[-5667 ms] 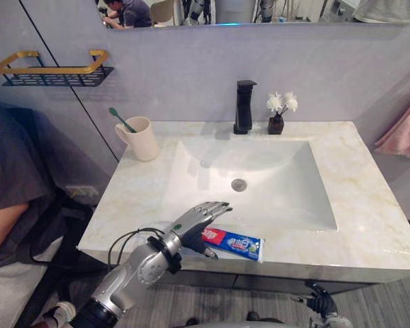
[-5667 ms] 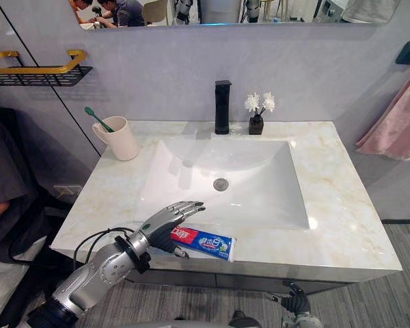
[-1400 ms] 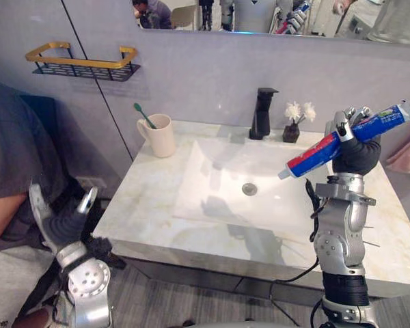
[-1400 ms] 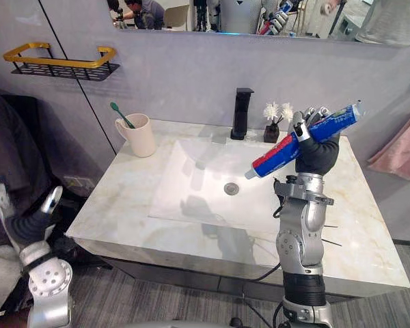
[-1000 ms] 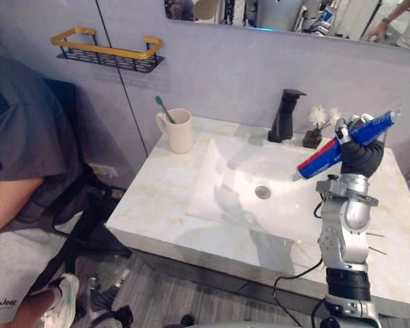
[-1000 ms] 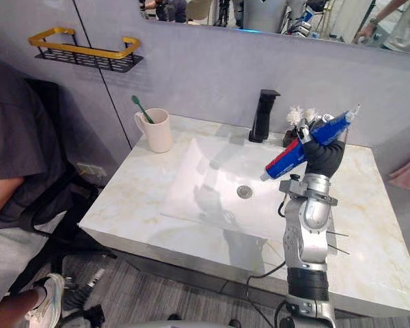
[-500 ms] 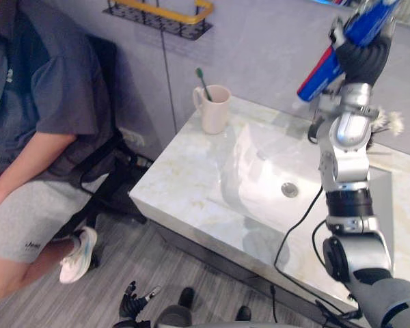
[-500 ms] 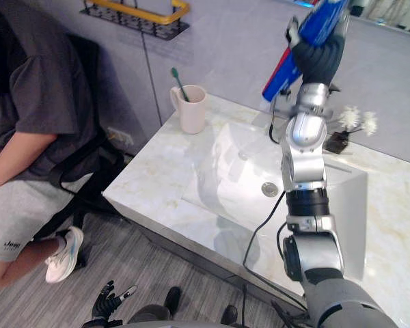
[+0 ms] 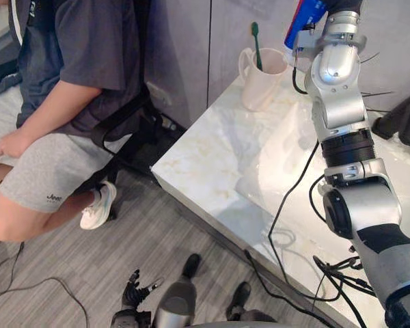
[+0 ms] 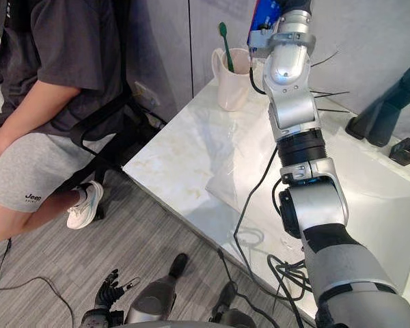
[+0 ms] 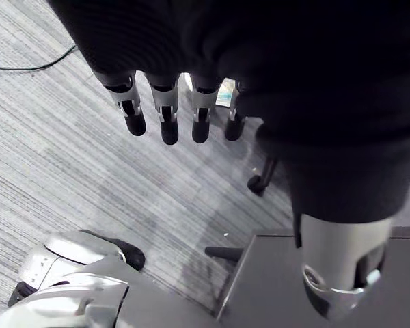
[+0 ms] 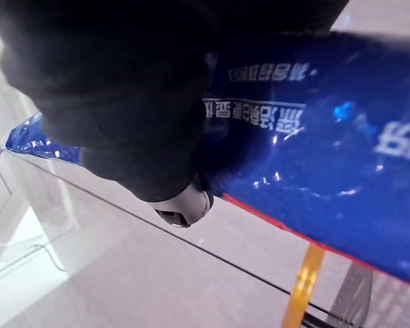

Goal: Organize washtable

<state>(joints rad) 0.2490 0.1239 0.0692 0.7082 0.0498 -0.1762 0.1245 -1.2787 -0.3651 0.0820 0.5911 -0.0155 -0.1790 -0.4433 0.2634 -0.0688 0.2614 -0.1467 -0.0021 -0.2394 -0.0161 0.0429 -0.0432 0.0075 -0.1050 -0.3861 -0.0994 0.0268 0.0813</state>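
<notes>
A blue and red toothpaste tube [image 10: 262, 16] is held high at the picture's top edge by my right hand [image 10: 293, 6], whose fingers are curled round it. In the right wrist view the tube [image 12: 314, 137] runs across the hand's dark cover [image 12: 123, 89]. Its lower end hangs just right of and above a cream mug [image 10: 231, 80] with a green toothbrush [image 10: 224, 42] in it. The mug stands at the far left corner of the marble washtable [image 9: 219, 157]. My left hand [image 11: 167, 109] hangs low over the grey floor, fingers straight and empty.
A person [image 9: 61, 82] in a dark shirt and grey shorts sits on a chair just left of the washtable. A black faucet [image 10: 389, 109] and a small dark vase [image 10: 404, 152] stand behind the white sink basin [image 10: 376, 205].
The camera has swung down and left. My right hand has carried the toothpaste tube left, from over the sink to beside the mug. The hand, open at first, has closed round the tube.
</notes>
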